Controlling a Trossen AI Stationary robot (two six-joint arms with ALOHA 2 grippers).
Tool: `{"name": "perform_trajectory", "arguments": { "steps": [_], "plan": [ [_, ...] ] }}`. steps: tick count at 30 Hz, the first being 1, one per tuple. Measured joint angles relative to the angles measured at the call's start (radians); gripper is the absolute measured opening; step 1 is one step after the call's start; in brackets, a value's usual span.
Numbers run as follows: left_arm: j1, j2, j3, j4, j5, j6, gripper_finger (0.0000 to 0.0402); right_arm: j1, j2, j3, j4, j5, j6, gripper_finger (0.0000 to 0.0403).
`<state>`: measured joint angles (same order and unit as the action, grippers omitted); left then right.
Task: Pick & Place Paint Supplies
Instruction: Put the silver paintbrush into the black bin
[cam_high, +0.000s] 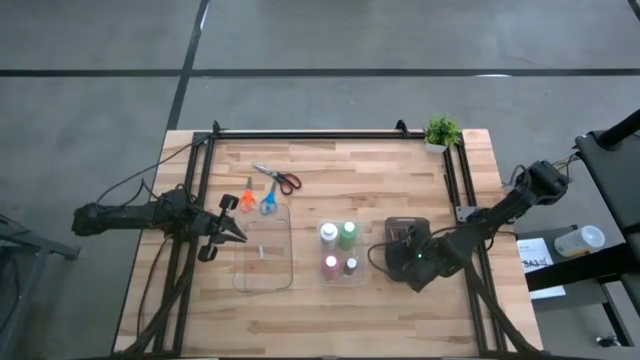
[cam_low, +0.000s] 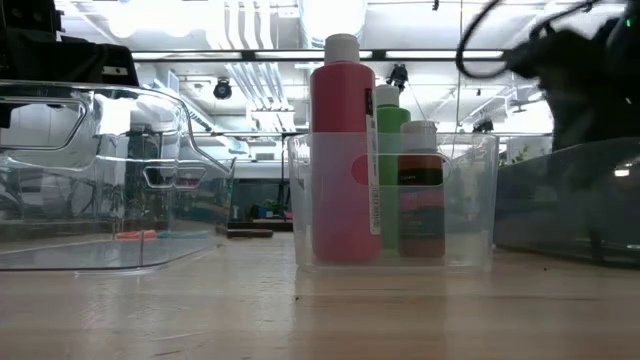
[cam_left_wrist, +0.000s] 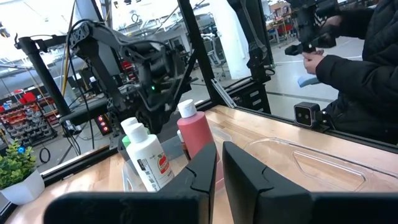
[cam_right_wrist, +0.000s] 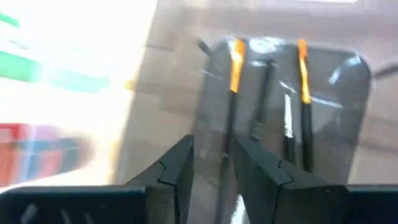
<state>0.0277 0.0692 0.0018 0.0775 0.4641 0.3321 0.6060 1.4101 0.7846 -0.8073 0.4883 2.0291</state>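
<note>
Four paint bottles stand upright in a small clear bin (cam_high: 338, 251): white (cam_high: 328, 233), green (cam_high: 347, 233), red (cam_high: 330, 265) and brownish (cam_high: 351, 266). Red scissors (cam_high: 281, 180), orange scissors (cam_high: 246, 198) and blue scissors (cam_high: 268, 201) lie flat on the table beyond a clear tray (cam_high: 263, 256). Several dark paintbrushes (cam_right_wrist: 267, 93) lie side by side in a dark grey tray (cam_right_wrist: 348, 93). My right gripper (cam_right_wrist: 212, 165) hangs low over that tray, open by a narrow gap, with one brush shaft (cam_right_wrist: 231, 118) running between its fingers. My left gripper (cam_high: 234, 229) is shut at the clear tray's left edge.
A small potted plant (cam_high: 441, 131) sits at the far right corner. A black frame rail (cam_high: 310, 133) runs along the far edge. A person in a dark jacket (cam_left_wrist: 360, 62) stands off the table's near side. Bare wood lies along the near edge (cam_high: 330, 320).
</note>
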Motion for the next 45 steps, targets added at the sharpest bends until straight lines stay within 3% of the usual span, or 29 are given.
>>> {"name": "perform_trajectory", "arguments": {
  "steps": [9,15,24,28,37,45],
  "plan": [
    [0.000,0.000,0.000,0.000,0.000,0.000,0.0036,0.000,-0.156,0.048,-0.041,0.136,-0.166,0.0109],
    [0.000,0.000,0.000,0.000,0.000,0.000,0.0036,-0.004,-0.250,0.097,-0.181,0.217,-0.241,0.0109],
    [0.000,0.000,0.000,0.000,0.000,0.000,0.0035,-0.005,-0.332,0.174,-0.684,0.234,0.047,0.0109],
    [0.000,0.000,0.000,0.000,0.000,0.000,0.0035,-0.020,-0.349,0.180,-0.766,0.235,0.131,0.0109],
    [0.000,0.000,0.000,0.000,0.000,0.000,0.0035,-0.203,-0.377,0.160,-0.765,0.188,-0.004,0.0109],
    [0.000,0.000,0.000,0.000,0.000,0.000,0.0035,-0.450,-0.355,0.158,-0.753,0.183,-0.274,0.0109]
  ]
}}
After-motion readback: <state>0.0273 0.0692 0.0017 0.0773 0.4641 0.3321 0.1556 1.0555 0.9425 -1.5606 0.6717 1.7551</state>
